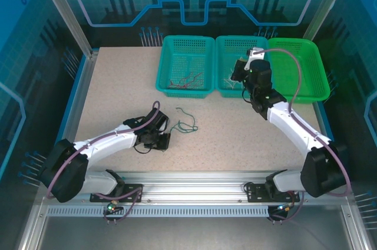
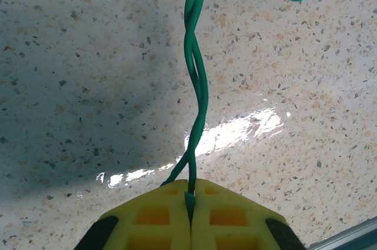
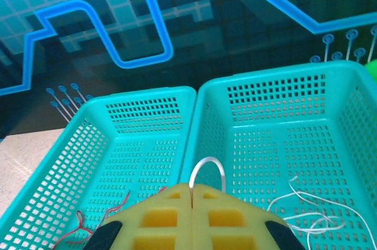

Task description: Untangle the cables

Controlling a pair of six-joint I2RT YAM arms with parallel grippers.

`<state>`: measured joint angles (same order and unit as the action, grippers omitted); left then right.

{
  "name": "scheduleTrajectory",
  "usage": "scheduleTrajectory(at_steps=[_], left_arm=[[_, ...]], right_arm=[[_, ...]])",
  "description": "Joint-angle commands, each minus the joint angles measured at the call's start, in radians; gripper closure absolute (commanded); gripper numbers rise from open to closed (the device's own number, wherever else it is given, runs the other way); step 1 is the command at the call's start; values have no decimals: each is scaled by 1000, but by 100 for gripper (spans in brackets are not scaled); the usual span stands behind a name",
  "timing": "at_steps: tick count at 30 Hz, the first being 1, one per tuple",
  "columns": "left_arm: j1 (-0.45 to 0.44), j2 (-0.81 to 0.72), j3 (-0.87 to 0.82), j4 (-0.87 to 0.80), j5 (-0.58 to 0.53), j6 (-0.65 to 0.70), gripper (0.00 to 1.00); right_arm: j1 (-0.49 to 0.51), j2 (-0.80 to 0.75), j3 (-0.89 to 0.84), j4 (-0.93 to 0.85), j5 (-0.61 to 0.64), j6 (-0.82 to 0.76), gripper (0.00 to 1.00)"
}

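Left fingers (image 2: 156, 217) pinched shut on twisted green cable (image 2: 197, 73), trailing across surface (image 2: 88, 85). Right fingers (image 3: 227, 217) clamp whitish cable (image 3: 206, 164) loop above teal basket (image 3: 283, 85). Best: draw green slowly, rotating against twist, avoiding tightening.

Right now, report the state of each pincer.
Left pincer: closed on the twisted green cable.
Right pincer: closed on a loop of whitish cable.
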<state>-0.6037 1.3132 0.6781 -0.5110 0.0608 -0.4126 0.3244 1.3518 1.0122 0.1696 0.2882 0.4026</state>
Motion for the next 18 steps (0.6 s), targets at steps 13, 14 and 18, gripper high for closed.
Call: scheduleTrajectory(at_steps=[13, 14, 18], left_arm=[[11, -7, 34, 48, 26, 34, 100], [12, -9, 37, 47, 24, 37, 100], [11, -27, 31, 48, 13, 39, 100]], right_arm=[[-192, 375, 201, -71, -215, 175, 54], [-200, 384, 226, -109, -233, 184, 46], [-211, 353, 253, -189, -266, 186, 25]])
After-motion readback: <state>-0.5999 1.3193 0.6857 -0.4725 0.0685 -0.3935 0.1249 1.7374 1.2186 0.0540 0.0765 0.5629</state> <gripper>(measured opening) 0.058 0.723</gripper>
